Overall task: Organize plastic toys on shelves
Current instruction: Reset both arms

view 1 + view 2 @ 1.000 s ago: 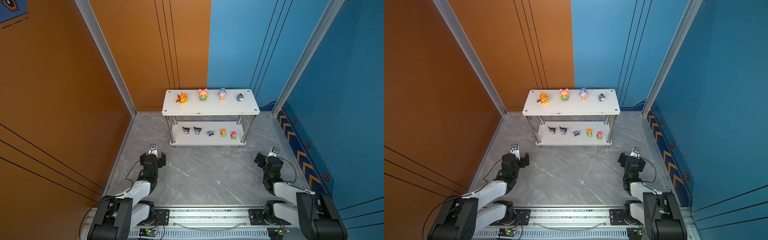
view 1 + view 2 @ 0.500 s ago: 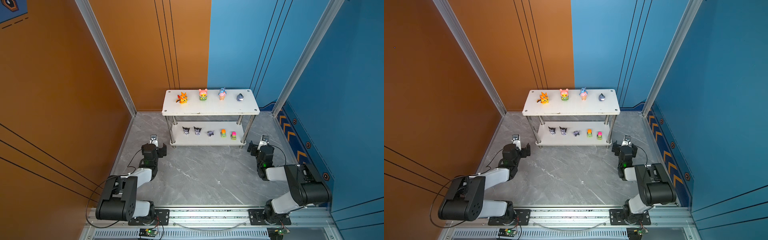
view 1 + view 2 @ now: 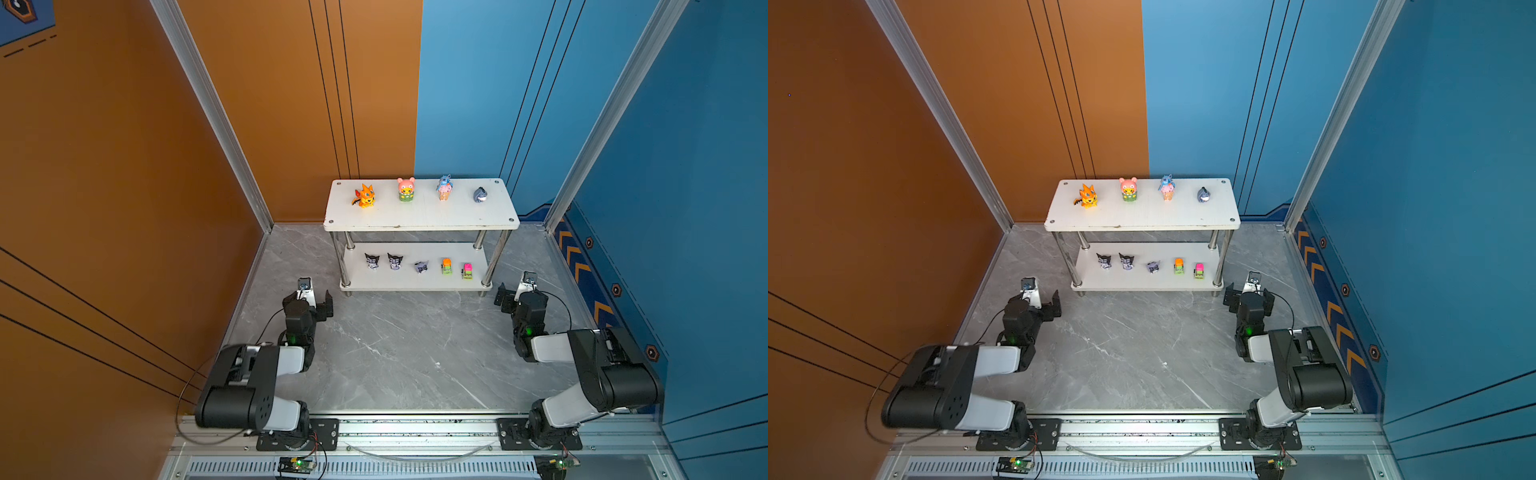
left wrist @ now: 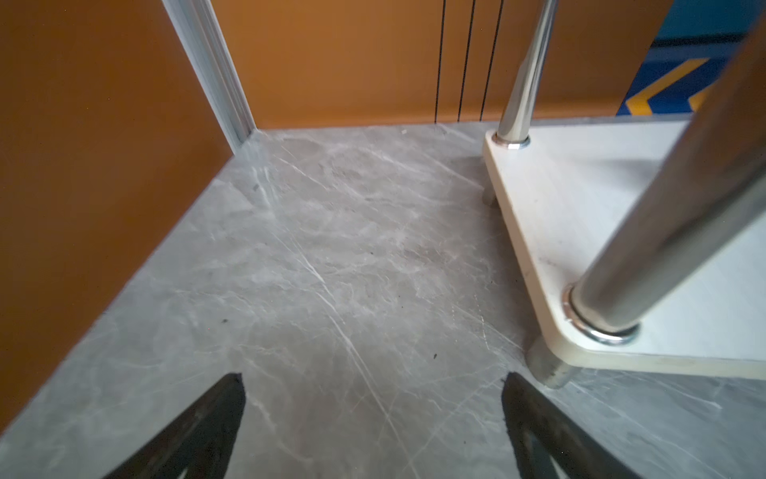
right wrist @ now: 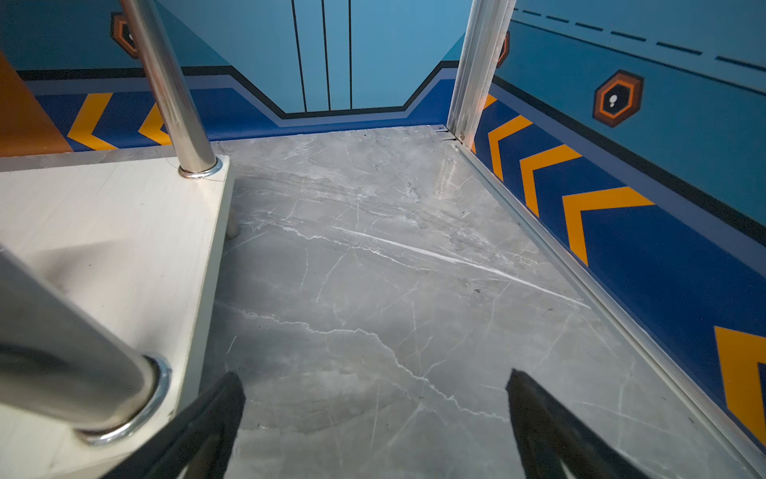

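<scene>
On the shelves [image 3: 432, 214], nine plastic toys [image 3: 365, 196] stand in two rows; near the front legs, left gripper [image 3: 309, 298] and right gripper [image 3: 517, 292] gape, holding nothing.

Left pincer [image 3: 310, 297] and right pincer [image 3: 516, 291] are spread wide and empty, held low, pointing forward.

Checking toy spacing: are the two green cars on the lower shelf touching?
Apart. In both top views a strip of the white lower shelf shows between the orange-topped car and the pink-topped car.
</scene>
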Available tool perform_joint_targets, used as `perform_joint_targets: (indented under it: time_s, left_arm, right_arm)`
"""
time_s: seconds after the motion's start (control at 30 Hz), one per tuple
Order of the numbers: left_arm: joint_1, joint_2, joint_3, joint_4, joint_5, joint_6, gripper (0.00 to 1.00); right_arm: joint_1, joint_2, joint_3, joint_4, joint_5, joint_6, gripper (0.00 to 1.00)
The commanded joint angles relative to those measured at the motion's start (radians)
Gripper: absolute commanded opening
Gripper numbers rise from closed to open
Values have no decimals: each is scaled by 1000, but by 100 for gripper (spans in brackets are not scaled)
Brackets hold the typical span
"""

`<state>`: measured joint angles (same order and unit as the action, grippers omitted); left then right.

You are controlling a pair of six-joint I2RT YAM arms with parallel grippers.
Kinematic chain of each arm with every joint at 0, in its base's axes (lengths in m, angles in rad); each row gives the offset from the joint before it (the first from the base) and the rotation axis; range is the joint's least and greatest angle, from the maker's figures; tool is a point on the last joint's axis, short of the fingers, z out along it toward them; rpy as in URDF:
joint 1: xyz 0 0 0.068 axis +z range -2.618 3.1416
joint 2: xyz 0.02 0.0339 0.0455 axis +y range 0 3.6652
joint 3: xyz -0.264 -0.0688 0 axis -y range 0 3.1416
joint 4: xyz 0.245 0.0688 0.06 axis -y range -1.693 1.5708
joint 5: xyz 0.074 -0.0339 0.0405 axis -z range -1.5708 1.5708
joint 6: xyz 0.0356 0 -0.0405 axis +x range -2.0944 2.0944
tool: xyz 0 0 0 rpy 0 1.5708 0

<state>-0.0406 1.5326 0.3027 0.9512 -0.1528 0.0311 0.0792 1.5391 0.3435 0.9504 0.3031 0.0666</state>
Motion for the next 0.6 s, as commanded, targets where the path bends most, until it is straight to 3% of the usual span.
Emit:
perform_joint_targets:
  time_s: [0.0, 0.07, 0.23, 0.5, 0.57]
  left_arm:
    - [-25, -14, 64, -73, -40, -3, 98]
    - [-22, 39, 70, -5, -63, -9, 98]
    - [-27, 24, 61, -10, -51, -1, 98]
    - [-45, 32, 51, 25, -79, 14, 98]
    - [-42, 33, 50, 24, -76, 12, 98]
  right_arm:
    - [5, -6, 9, -26, 20, -10, 100]
    - [5, -5, 12, -31, 19, -10, 100]
    - [-25, -9, 28, -68, -46, 3, 100]
    - [-25, -10, 25, -63, -43, 5, 100]
    - [-16, -18, -20, 21, -16, 2, 100]
